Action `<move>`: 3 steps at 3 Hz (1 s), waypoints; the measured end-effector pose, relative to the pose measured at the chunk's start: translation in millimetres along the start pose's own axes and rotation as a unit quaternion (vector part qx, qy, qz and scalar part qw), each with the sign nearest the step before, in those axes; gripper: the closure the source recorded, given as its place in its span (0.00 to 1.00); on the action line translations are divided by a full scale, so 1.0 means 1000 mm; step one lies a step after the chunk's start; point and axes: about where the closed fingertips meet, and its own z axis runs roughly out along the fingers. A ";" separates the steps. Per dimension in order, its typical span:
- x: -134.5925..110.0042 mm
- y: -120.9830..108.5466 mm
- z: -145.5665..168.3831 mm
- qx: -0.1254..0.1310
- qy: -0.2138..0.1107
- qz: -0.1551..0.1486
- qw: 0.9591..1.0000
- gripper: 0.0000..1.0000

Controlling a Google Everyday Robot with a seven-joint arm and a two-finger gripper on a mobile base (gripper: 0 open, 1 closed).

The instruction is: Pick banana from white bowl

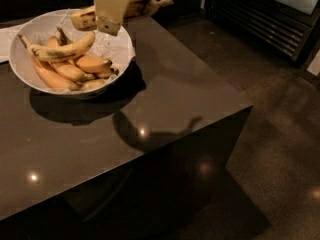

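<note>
The white bowl (20,51) stands on the dark table's far left and holds several bananas. My gripper (109,28) comes down from the top edge over the bowl's far right rim. It is shut on the banana (146,6), long and yellow with a browned stem end pointing right. The banana hangs level above the rim, and my fingers (111,9) hide its middle. A speckled yellow banana (62,50) lies across the shorter orange-toned bananas (92,64) in the bowl.
The dark glossy table (175,89) ends at a corner on the right, with dark floor (280,134) beyond. A white paper (4,44) lies at the left edge. A dark slatted cabinet (265,29) stands at the top right.
</note>
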 end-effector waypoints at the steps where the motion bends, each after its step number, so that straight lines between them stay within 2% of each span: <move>1: 0.036 0.019 -0.016 0.019 0.024 0.055 0.998 1.00; 2: 0.030 0.017 -0.020 0.028 0.011 0.055 0.998 1.00; 3: 0.053 0.014 -0.028 0.047 0.017 0.070 0.996 1.00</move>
